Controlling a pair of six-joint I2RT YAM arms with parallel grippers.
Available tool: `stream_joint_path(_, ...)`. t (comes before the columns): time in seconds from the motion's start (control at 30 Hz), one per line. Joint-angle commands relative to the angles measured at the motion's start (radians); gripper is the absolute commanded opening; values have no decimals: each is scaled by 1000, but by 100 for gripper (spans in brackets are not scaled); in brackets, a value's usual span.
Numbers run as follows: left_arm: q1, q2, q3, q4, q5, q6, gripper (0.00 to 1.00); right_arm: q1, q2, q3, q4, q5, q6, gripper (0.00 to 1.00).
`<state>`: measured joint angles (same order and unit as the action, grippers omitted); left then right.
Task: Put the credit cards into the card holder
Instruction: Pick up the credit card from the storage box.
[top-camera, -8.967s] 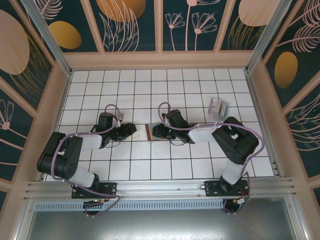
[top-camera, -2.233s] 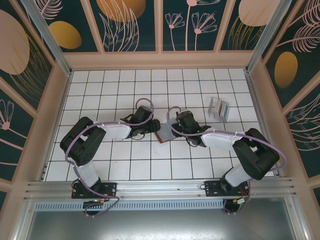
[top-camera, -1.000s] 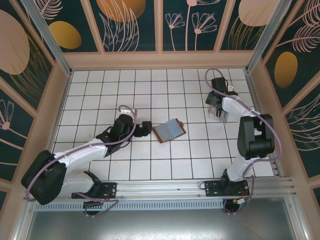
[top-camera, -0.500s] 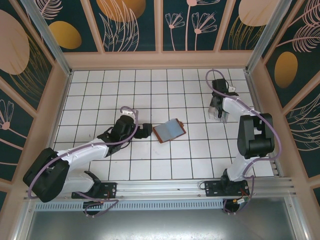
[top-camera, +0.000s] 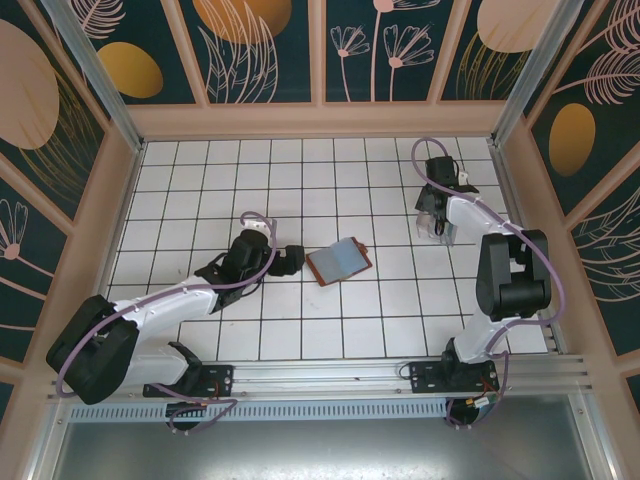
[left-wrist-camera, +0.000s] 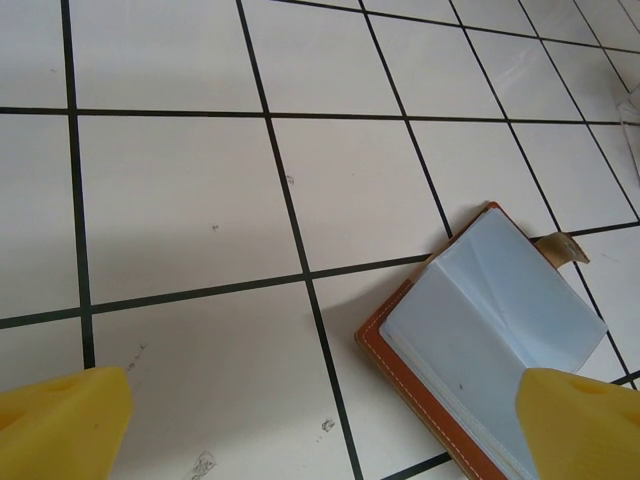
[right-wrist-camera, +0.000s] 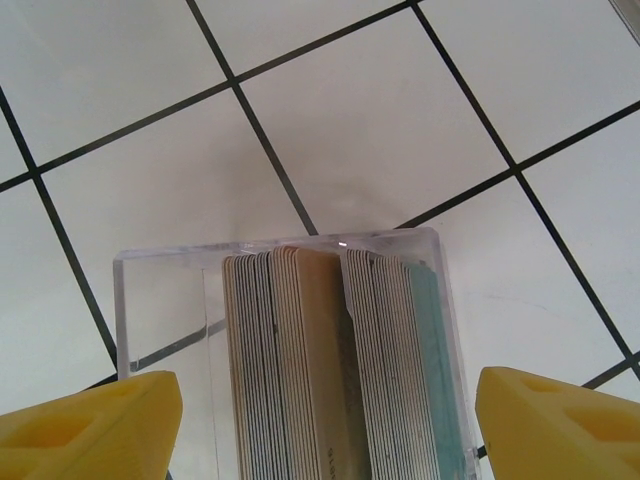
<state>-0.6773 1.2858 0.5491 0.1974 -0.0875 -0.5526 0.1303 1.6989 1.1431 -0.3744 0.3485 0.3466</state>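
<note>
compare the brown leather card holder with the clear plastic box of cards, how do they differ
The brown leather card holder lies opened flat mid-table, pale inner sleeve facing up; the clear plastic box sits toward the far right. The holder is opaque; the box is see-through, packed with thin cards standing on edge. Both rest on the white tiled table.

The card holder (top-camera: 338, 262) lies open and flat near the middle of the white tiled surface (top-camera: 200, 170), with its pale inner side up and a brown rim showing along its edges. The left pincer (top-camera: 294, 259) sits low just left of it, not touching. Toward the far right, the right pincer (top-camera: 431, 216) hangs over a clear box (top-camera: 437, 237) holding the credit cards (top-camera: 446, 225), well apart from the holder.
</note>
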Motion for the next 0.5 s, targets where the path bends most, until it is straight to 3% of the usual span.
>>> stream_joint_path(0.0, -5, 16, 27, 1, 0, 15, 99, -7, 17, -27, 11, 0, -15, 79)
stream_joint_path(0.23, -5, 22, 37, -5, -2, 13, 99, -15, 14, -27, -24, 64, 4, 79)
stream_joint_path(0.47, -5, 13, 21, 6, 0, 2, 99, -26, 15, -47, -35, 80, 19, 72)
